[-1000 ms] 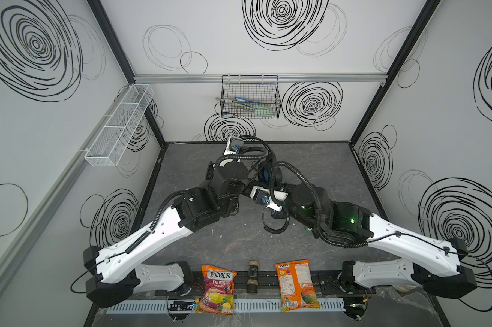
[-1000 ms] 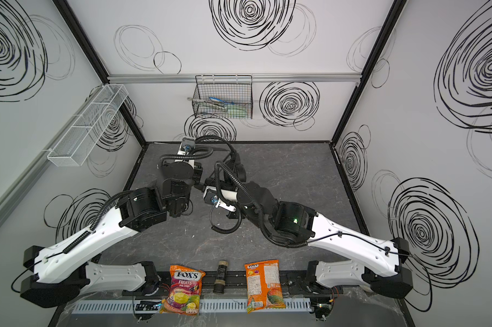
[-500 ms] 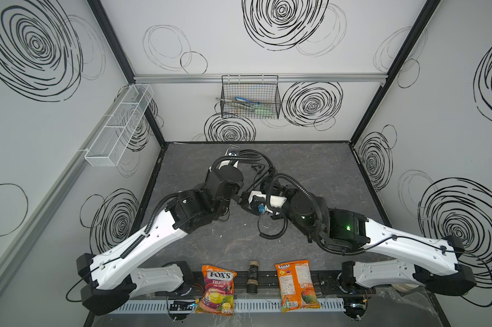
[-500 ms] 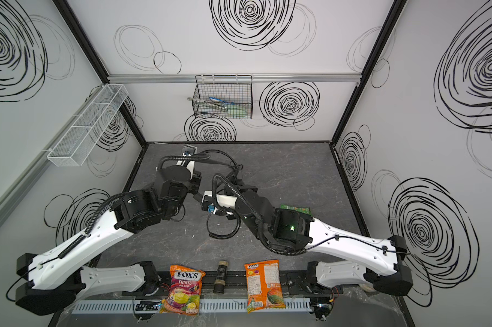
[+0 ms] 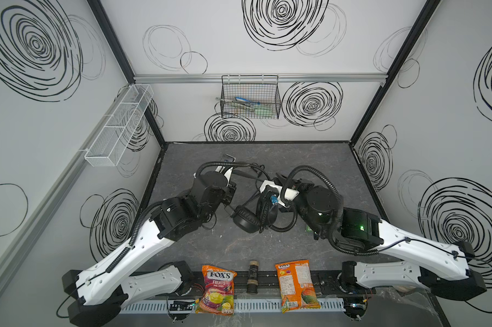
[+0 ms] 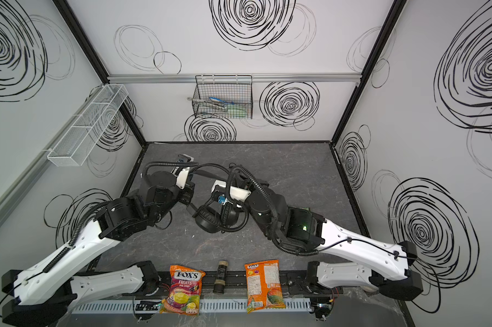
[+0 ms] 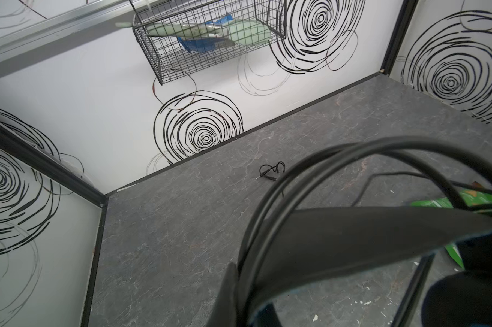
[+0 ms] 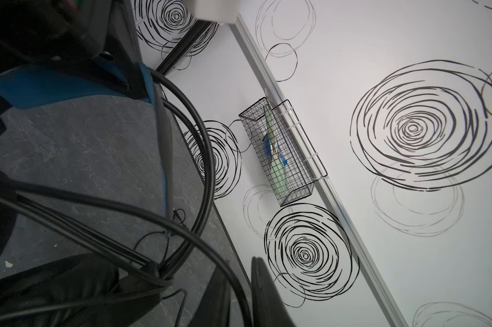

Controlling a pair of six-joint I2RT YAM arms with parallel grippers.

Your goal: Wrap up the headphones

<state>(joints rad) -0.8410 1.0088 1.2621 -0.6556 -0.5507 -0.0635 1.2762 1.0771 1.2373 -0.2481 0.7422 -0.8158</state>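
The headphones hang between my two arms. Their two black earcups (image 5: 246, 223) (image 6: 209, 222) sit low at the table's middle; I cannot tell if they rest on it. The headband wires (image 7: 310, 170) and the broad strap (image 7: 366, 235), blue on its inner face (image 8: 55, 85), arch up to both grippers. My left gripper (image 7: 240, 286) is shut on the headband, one finger (image 7: 228, 291) showing beside it. My right gripper (image 8: 239, 283) has a black headband wire between its fingers (image 8: 264, 294), which stand close on both sides of it. The thin cable's plug end (image 7: 271, 171) lies loose on the floor.
A black wire basket (image 5: 250, 97) hangs on the back wall and a white mesh rack (image 5: 120, 124) on the left wall. Two snack bags (image 5: 218, 288) (image 5: 296, 286) and a small cylinder (image 5: 252, 276) lie along the front rail. A green packet (image 7: 437, 202) lies under the right arm.
The left gripper has come down, and the right one has gone up a little. The headphones have come down toward the front, and both earcups now show between the arms.
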